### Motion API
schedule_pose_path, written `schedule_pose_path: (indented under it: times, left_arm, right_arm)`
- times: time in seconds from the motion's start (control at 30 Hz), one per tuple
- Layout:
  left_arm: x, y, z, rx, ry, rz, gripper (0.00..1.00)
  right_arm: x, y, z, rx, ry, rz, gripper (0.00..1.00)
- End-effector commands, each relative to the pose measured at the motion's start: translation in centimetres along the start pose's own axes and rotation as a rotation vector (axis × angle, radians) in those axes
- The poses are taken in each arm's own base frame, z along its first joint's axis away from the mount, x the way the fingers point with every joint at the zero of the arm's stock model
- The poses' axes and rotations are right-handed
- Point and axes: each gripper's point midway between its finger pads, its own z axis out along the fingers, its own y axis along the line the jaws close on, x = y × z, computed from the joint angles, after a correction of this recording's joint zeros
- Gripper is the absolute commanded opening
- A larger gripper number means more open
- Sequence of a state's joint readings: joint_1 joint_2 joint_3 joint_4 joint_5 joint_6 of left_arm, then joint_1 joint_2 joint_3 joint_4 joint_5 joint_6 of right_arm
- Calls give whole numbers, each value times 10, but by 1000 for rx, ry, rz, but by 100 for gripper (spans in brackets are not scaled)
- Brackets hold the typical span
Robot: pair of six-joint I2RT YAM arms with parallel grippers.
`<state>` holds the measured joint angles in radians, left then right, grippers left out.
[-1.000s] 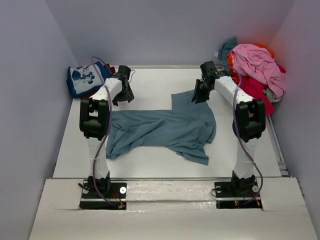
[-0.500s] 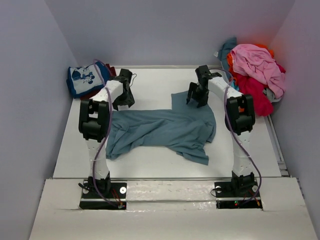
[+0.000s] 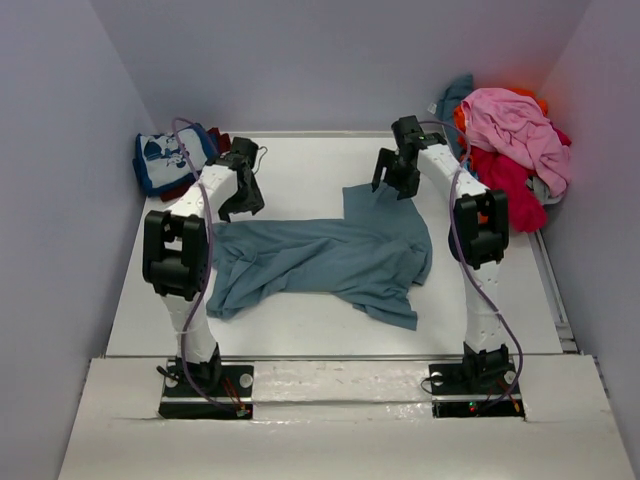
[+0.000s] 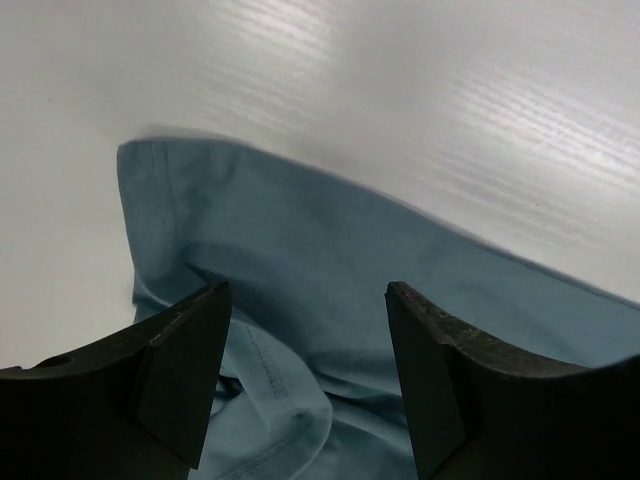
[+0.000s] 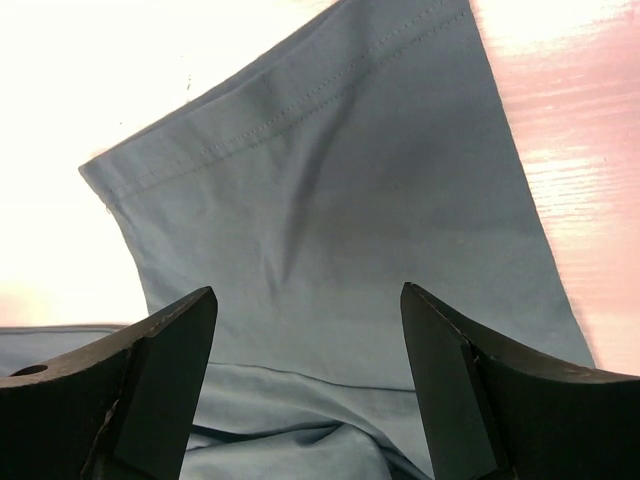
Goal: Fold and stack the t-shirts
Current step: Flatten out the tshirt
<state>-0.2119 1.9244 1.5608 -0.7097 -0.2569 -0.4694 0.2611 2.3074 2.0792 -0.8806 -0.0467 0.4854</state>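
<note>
A slate-blue t-shirt lies spread and rumpled across the middle of the table. My left gripper hovers open over its far left edge, and the wrist view shows a folded hem of the shirt between the spread fingers. My right gripper hangs open above the shirt's far right flap, with nothing held. A blue t-shirt with white cartoon print lies folded at the far left on something dark red. A heap of pink, red, orange and teal t-shirts sits at the far right.
Grey walls close the table on the left, back and right. The heap at the far right spills past the table's right rim. The arm bases stand on the near ledge.
My right gripper has opened, letting go of the shirt's far right flap, and moved back a little. My left arm has shifted slightly left; its jaws stay open.
</note>
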Motion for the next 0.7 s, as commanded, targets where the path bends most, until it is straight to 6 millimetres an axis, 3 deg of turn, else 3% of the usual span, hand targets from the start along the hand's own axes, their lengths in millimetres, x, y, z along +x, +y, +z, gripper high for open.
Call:
schedule_pose_path:
  times: [0.0,0.23,0.5,0.67]
  left_arm:
    - [28,11,2,-5,46,-26,75]
    - [45,16,22,13,101,-61,75]
    - [29,39,35,-1,98,-115,75]
    - [17,39,35,-6,85,-118,75]
  right_arm:
    - [-9,-6,-19,7,-36,-11,80]
    - [-4,-11,-15,2,-18,-6,81]
    - [-9,-21,-18,14,-25,1,81]
    - [-12,-28,-19,29,-33,4,81]
